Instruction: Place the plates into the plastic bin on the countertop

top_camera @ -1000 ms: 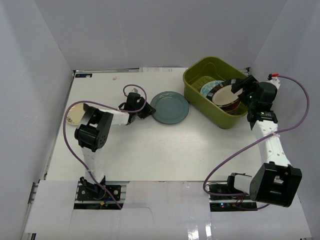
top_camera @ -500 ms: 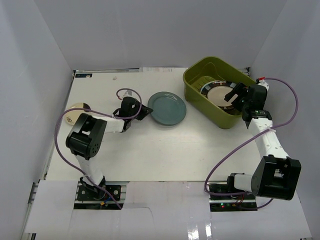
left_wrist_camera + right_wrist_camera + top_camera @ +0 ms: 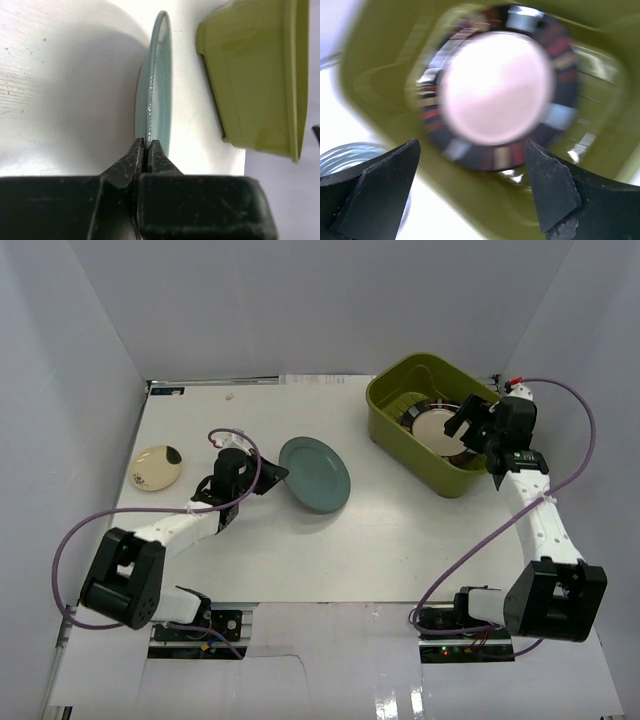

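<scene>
While left end effector (image 3: 146, 146) clamps teal plate (image 3: 161, 90) rim, plate edge-on ahead of it, right end effector (image 3: 472, 146) hangs wide open above striped-rim plate (image 3: 495, 95) in green bin (image 3: 380, 50).

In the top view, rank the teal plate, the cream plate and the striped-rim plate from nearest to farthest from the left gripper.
1. The teal plate: pinched at its rim by the left gripper, just to the gripper's right.
2. The cream plate: lying flat, off to the left.
3. The striped-rim plate: inside the green bin, far to the right.
</scene>
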